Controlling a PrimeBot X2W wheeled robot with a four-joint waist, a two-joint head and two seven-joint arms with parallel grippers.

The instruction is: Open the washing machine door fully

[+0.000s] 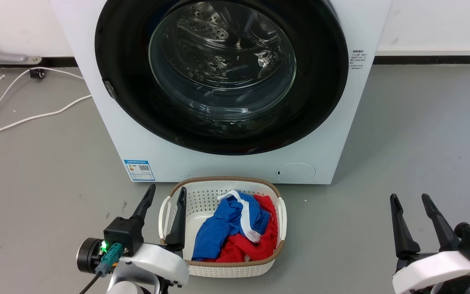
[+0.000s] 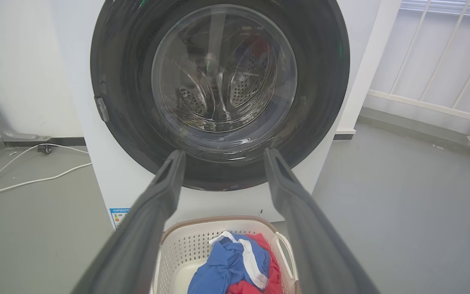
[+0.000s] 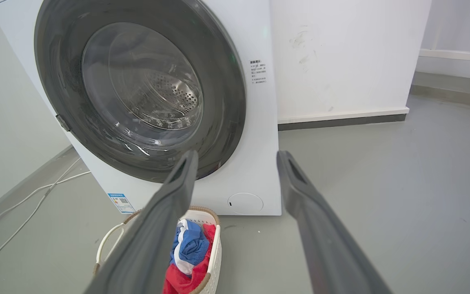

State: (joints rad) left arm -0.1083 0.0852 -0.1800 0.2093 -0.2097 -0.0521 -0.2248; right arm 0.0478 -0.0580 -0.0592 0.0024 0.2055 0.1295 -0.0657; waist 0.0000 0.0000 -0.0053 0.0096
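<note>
The two grippers are nearest. The left gripper is low on the left. Its two fingers are spread wide with nothing between them. One finger shows in front of the left rim of the basket. The right gripper is low on the right, over bare floor. It is spread wide too and holds nothing.

The white basket sits between them, a bit farther out, with blue and red clothes in it. It stands just in front of the washing machine.

Behind the basket is the washing machine door, a big black circle with a glass middle. It looks shut flat against the white front, so the job has not begun.

To do it well, I think the left gripper should go up and over the basket to the little grey tab on the door's left edge. It should catch the tab, pull it toward the robot, then swing the door round to the right. The hinge cannot be seen, so that side is a guess.

The door's bottom edge looks higher than the basket rim, but I cannot be sure it will pass. The floor on the right is bare, with good room for the swing. White cables lie on the far left floor, well away from the door.
</note>
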